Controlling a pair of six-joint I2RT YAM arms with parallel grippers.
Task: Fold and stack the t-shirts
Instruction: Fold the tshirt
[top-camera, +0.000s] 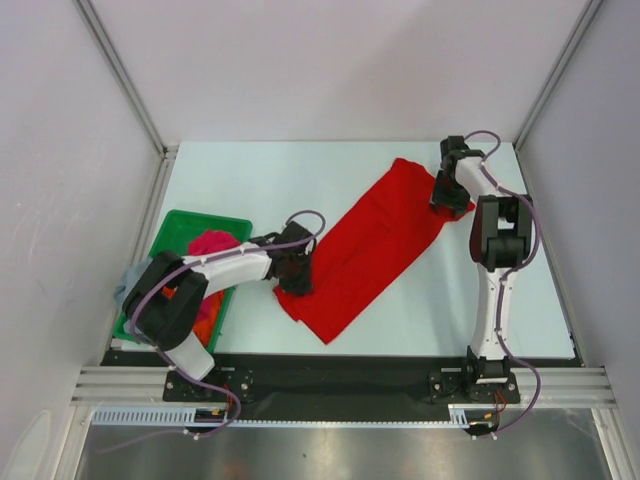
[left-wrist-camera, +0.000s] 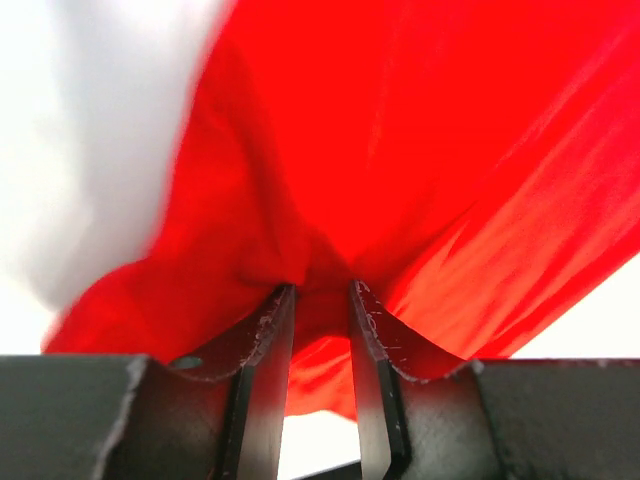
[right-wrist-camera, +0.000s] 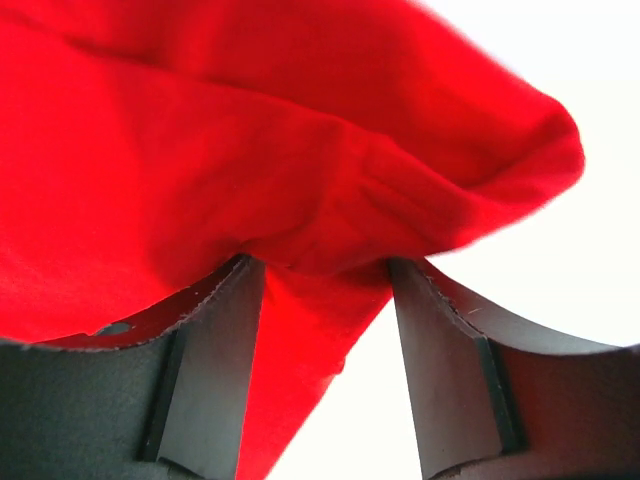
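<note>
The bright red t-shirt (top-camera: 370, 245) lies as a long diagonal band across the table, from the near middle to the far right. My left gripper (top-camera: 295, 283) is at its near-left end. In the left wrist view my left gripper (left-wrist-camera: 320, 290) has its jaws close together but not closed, at a bunch of red cloth (left-wrist-camera: 420, 150). My right gripper (top-camera: 448, 200) is at the shirt's far-right end. In the right wrist view my right gripper (right-wrist-camera: 325, 265) has its jaws wide apart, with a fold of red cloth (right-wrist-camera: 200, 150) over the tips and hanging partly between them.
A green tray (top-camera: 170, 232) stands at the left, holding a magenta-pink shirt (top-camera: 210, 243) and an orange one (top-camera: 205, 325). A grey-blue shirt (top-camera: 130, 280) hangs over its left rim. White walls enclose the table on three sides.
</note>
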